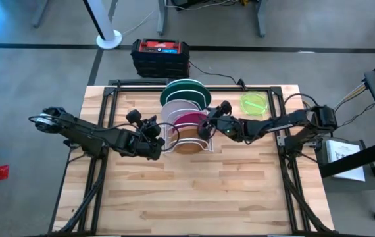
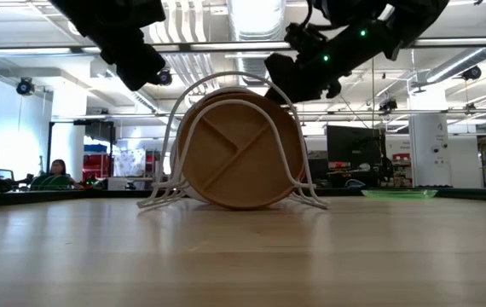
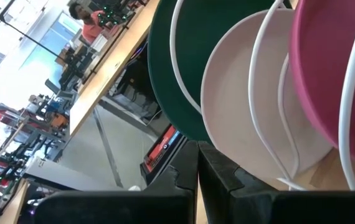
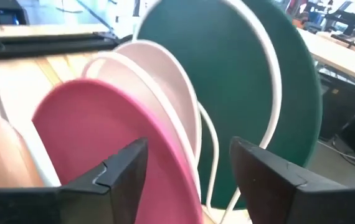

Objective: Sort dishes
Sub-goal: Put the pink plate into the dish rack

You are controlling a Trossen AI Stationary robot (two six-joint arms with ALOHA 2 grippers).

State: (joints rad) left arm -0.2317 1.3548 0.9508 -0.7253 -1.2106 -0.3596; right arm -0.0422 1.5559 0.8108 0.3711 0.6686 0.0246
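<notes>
High view: four plates stand racked, the right gripper (image 1: 208, 126) with fingers open by the magenta pink plate (image 1: 191, 120), the left gripper (image 1: 156, 139) closed beside the wire dish rack (image 1: 172, 138); the lime-green plate (image 1: 254, 103) on the desk (image 1: 194, 191) likely comes next.

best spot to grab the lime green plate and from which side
Grip the lime-green plate by its rim, coming from above on the side facing the right gripper. It lies flat on the table, apart from the rack, so only its thin edge offers the fingers a hold; sliding one underneath looks awkward.
</notes>
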